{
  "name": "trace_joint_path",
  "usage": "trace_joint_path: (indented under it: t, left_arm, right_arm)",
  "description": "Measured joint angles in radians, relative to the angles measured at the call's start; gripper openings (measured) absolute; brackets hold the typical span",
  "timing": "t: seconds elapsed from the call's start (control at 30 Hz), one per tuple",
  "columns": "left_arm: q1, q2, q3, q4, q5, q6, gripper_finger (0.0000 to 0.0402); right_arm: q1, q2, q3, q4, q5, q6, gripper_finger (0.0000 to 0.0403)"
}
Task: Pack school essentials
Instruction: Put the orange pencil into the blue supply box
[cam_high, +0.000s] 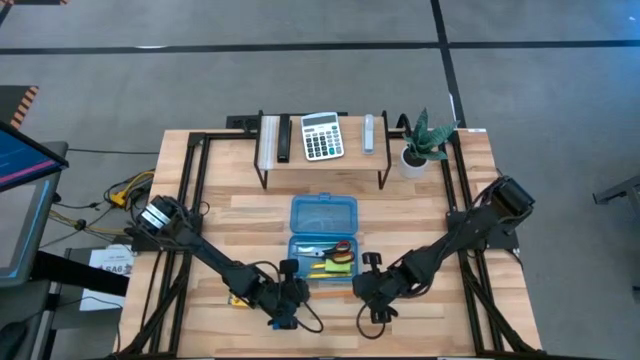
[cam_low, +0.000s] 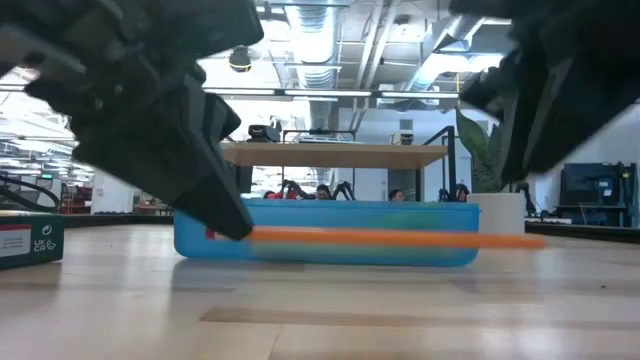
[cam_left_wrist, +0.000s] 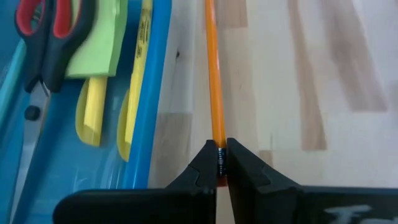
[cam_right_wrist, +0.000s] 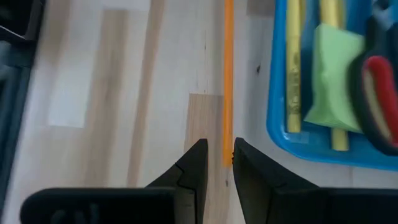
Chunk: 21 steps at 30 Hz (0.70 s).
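An orange pencil (cam_low: 400, 238) hangs level just off the table, along the near side of the open blue case (cam_high: 322, 262). My left gripper (cam_high: 291, 292) is shut on the pencil's left end. My right gripper (cam_right_wrist: 221, 163) is open at the pencil's other end (cam_right_wrist: 227, 149), which shows between its fingers; in the low view this gripper (cam_low: 560, 90) is above that end. In the case tray lie red-handled scissors (cam_left_wrist: 50, 28), green sticky notes (cam_left_wrist: 99, 46) and yellow pencils (cam_left_wrist: 142, 56). The case lid (cam_high: 323, 214) lies open toward the far side. My left gripper pinches the orange pencil between its two fingers at the metal-banded end (cam_left_wrist: 219, 158). The fingers point along the pencil, which runs straight out from them toward the table's right. The pencil is lifted clear of the table and about level (cam_low: 300, 236).
A low shelf (cam_high: 320, 160) at the far side carries the grey calculator (cam_high: 322, 137) and other small items. A potted plant (cam_high: 415, 150) stands at its right end. A small box (cam_low: 30, 240) sits at the table's left. Bare wood lies near the case.
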Motion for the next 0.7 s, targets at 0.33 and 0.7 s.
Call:
trace_joint_path:
  t: [0.33, 0.7]
  left_arm:
    - [0.000, -0.011, 0.067, -0.081, -0.027, 0.038, 0.0001]
    - [0.005, -0.012, 0.144, -0.162, -0.025, 0.089, 0.0001]
  right_arm:
    - [0.049, -0.199, 0.000, 0.002, 0.108, -0.009, 0.0098]
    - [0.108, -0.255, 0.000, -0.001, 0.190, -0.028, 0.0098]
